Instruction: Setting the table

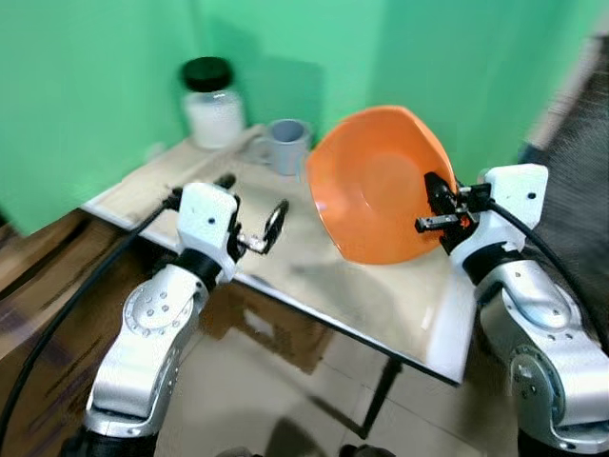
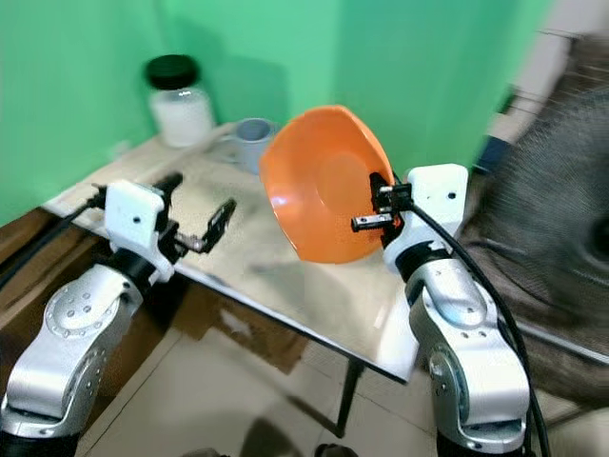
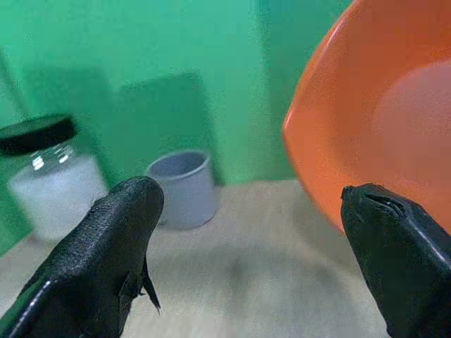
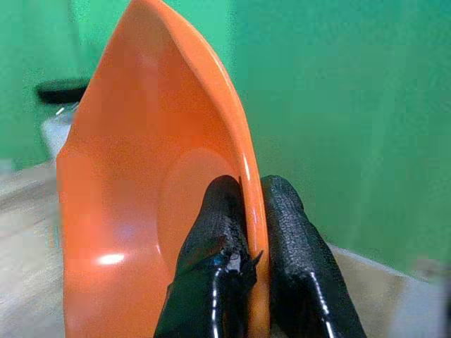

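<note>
Hanging on edge above the right half of the table, an orange bowl faces its hollow to the left. Its right rim is pinched by the right gripper, one black finger inside the hollow and the other against the outer wall, both pressed onto the rim. The left gripper hovers over the table's near left edge with its two fingers spread wide and nothing between them. At the far left corner of the table stands a glass jar with a black lid and white contents, and just right of it a grey cup. A green wall rises behind the table.
</note>
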Motion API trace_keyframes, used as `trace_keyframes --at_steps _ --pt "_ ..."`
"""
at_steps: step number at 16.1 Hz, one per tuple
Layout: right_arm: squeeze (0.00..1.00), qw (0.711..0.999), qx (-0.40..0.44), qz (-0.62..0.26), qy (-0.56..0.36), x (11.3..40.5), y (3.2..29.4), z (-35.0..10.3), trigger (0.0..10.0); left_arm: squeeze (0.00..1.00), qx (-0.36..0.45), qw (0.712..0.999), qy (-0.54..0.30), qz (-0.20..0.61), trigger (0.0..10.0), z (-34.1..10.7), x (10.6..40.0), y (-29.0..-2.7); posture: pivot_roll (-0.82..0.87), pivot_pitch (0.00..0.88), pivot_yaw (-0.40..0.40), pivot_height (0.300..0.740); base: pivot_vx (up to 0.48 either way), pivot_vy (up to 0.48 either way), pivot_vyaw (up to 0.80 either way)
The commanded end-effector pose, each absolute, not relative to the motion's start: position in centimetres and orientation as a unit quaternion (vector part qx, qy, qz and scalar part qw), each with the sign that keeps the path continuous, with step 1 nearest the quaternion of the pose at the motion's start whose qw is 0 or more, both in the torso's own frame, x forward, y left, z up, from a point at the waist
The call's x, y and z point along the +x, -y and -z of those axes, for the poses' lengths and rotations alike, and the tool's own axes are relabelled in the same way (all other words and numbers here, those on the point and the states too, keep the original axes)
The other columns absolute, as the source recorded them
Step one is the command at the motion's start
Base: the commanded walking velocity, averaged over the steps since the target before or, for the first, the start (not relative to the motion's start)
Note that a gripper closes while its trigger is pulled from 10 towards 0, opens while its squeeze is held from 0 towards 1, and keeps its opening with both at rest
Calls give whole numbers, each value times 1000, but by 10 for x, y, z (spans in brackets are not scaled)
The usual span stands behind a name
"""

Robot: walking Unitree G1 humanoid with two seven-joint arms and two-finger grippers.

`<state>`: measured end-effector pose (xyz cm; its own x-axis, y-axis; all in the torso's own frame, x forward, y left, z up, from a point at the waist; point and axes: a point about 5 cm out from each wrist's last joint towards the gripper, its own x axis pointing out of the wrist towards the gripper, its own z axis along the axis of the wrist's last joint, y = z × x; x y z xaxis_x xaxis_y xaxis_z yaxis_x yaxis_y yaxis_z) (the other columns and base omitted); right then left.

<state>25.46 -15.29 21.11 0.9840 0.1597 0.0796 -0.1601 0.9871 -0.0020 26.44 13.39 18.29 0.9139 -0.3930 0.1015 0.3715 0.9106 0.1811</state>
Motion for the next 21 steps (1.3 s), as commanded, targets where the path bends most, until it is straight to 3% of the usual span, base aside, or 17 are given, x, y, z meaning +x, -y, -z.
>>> trace_keyframes --at_steps 1,7,13,15,17,21 --pt "0 994 14 -64 93 247 158 -228 10000 0 82 974 69 198 10000 -183 269 -134 18 0 44 740 0 0 -800" --pt "0 995 -19 -60 82 244 159 -224 10000 0 43 982 58 175 10000 -179 271 -133 7 0 34 740 0 0 -800" --pt "0 993 -36 -75 83 258 155 -226 10000 0 77 982 62 163 10000 -179 269 -135 45 0 -31 740 0 0 -800" --pt "0 992 -38 -90 86 257 150 -227 10000 0 38 989 66 129 10000 -182 273 -139 29 0 -6 740 0 0 -800" --pt "0 993 -41 -73 82 257 151 -225 10000 0 68 983 62 157 10000 -180 273 -132 15 0 4 740 0 0 -800" --pt "0 994 -46 -67 80 250 154 -223 10000 0 54 985 65 149 10000 -179 278 -134 -12 0 31 740 0 0 -800"
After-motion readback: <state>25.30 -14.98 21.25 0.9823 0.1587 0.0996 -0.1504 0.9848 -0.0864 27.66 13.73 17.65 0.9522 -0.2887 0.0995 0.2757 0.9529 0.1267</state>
